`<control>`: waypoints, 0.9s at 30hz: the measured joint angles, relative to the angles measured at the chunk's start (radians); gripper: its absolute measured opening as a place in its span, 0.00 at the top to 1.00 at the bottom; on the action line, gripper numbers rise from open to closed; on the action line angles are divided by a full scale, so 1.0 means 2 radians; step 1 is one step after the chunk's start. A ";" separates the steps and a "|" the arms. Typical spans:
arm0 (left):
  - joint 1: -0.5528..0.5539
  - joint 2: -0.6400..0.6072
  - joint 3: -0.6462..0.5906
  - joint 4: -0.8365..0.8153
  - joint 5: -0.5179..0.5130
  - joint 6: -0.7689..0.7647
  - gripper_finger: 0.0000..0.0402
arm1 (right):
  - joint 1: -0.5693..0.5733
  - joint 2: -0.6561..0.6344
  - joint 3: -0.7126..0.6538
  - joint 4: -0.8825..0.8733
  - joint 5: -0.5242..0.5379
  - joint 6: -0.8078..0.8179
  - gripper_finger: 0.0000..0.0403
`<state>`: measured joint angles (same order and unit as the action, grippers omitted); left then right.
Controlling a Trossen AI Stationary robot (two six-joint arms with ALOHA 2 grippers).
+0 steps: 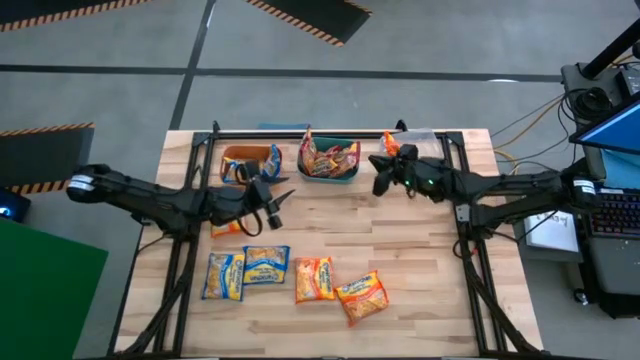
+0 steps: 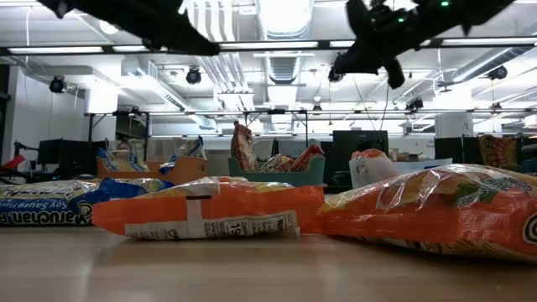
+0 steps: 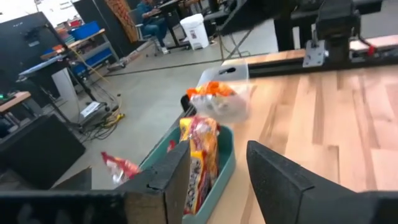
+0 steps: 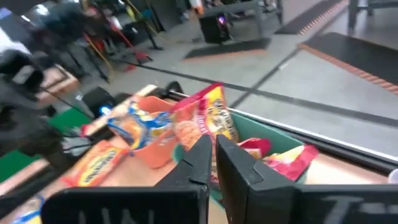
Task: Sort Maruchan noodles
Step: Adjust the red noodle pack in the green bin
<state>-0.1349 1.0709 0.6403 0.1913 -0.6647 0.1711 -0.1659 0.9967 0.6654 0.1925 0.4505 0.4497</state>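
Hovering over table – left claw open, right claw shut, empty.

Two blue-and-yellow Maruchan packets and two orange packets are laid flat in a row on the table's near half. Maroon-and-yellow packets are stood upright in the green bin, blue ones in the orange bin.

The table is pale blond wood with a black frame. Along its far edge stand an orange bin, a teal-green bin stuffed with maroon-pink and yellow packets, and a clear bin showing orange through its wall. Nearer lie two blue-and-yellow packets and two orange-red packets. Both arms are dark. The floor is grey, with orange-and-black hazard stripes.
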 joint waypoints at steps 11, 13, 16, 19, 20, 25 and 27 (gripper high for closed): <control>0.000 -0.018 -0.038 0.001 0.000 0.018 0.65 | -0.060 0.115 0.159 -0.155 -0.016 0.008 0.96; 0.000 -0.018 -0.037 0.000 -0.001 0.017 0.65 | -0.060 0.139 0.187 -0.179 -0.018 0.014 0.93; 0.000 -0.019 -0.024 -0.005 -0.003 0.016 0.65 | -0.054 0.177 0.229 -0.213 -0.020 0.026 0.84; -0.001 -0.021 -0.013 -0.022 -0.004 0.012 0.65 | -0.047 0.215 0.269 -0.247 -0.020 0.032 0.70; -0.002 -0.023 -0.011 -0.032 -0.004 0.009 0.65 | -0.047 0.229 0.282 -0.253 -0.020 0.034 0.65; -0.016 -0.048 -0.017 -0.044 -0.120 -0.005 0.65 | -0.048 0.302 0.343 -0.298 -0.020 0.056 0.42; -0.024 -0.063 -0.027 -0.049 -0.134 0.001 0.65 | -0.052 0.331 0.363 -0.312 -0.020 0.063 0.35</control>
<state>-0.1833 0.9448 0.5867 0.0941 -0.9319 0.1723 -0.2699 1.6595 1.3919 -0.4309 0.4103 0.5765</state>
